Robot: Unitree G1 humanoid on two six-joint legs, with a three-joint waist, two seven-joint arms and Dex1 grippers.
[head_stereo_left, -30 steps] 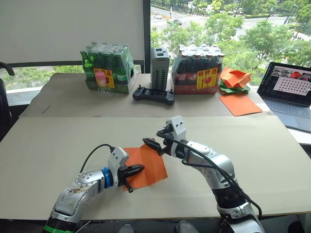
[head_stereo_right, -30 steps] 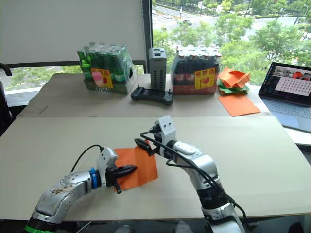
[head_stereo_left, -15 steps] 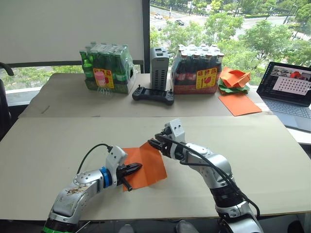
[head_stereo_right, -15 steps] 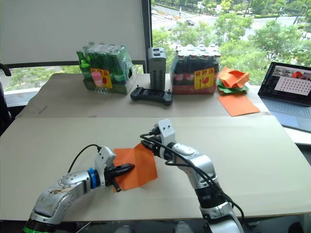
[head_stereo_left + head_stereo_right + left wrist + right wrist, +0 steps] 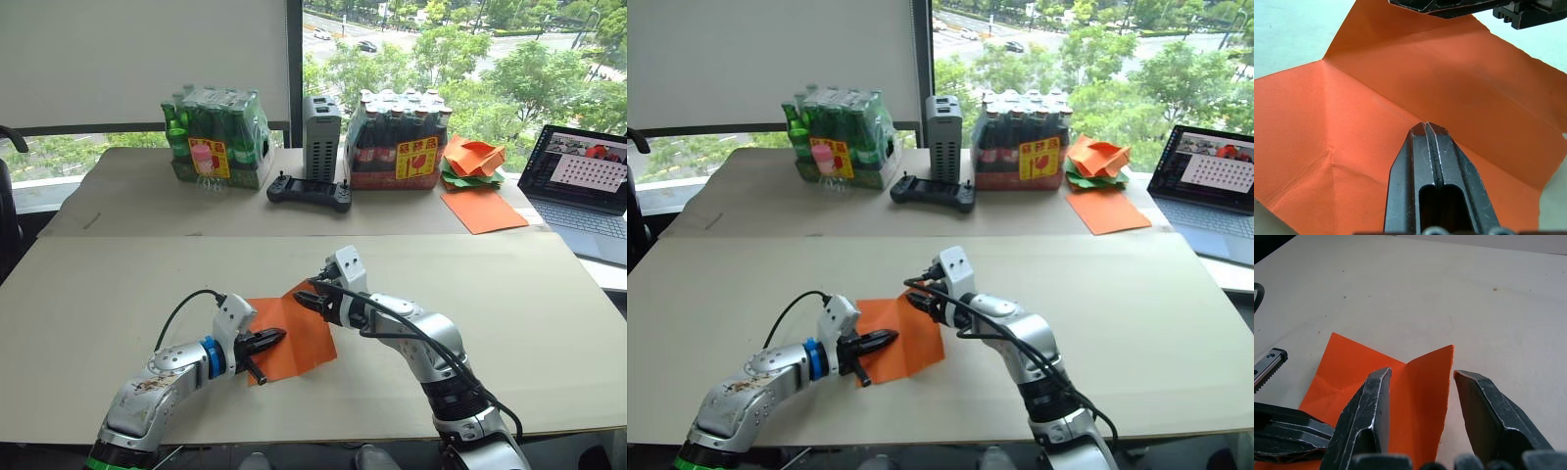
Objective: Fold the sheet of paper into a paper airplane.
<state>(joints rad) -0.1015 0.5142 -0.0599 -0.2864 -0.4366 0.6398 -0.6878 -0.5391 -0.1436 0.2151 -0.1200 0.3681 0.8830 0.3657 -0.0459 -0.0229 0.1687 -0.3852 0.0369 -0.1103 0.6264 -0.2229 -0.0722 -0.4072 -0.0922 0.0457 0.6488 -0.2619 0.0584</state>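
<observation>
The thin orange creased sheet of paper point(image 5: 290, 336) lies on the beige table point(image 5: 509, 323) at lower centre of the left eye frame; the left gripper point(image 5: 268, 341), jaws pressed together with nothing between them, rests on the sheet's left part; the right gripper point(image 5: 1420, 396), jaws spread wide, straddles the sheet's raised upper corner without closing on it.

The paper point(image 5: 294, 336) lies on the near table point(image 5: 118, 294), left gripper point(image 5: 277, 339) on its left part, right gripper point(image 5: 306, 297) at its far corner. Behind sit two bottle packs point(image 5: 217, 137) with a controller point(image 5: 310, 192) between them, laptop point(image 5: 585, 186) far right.
</observation>
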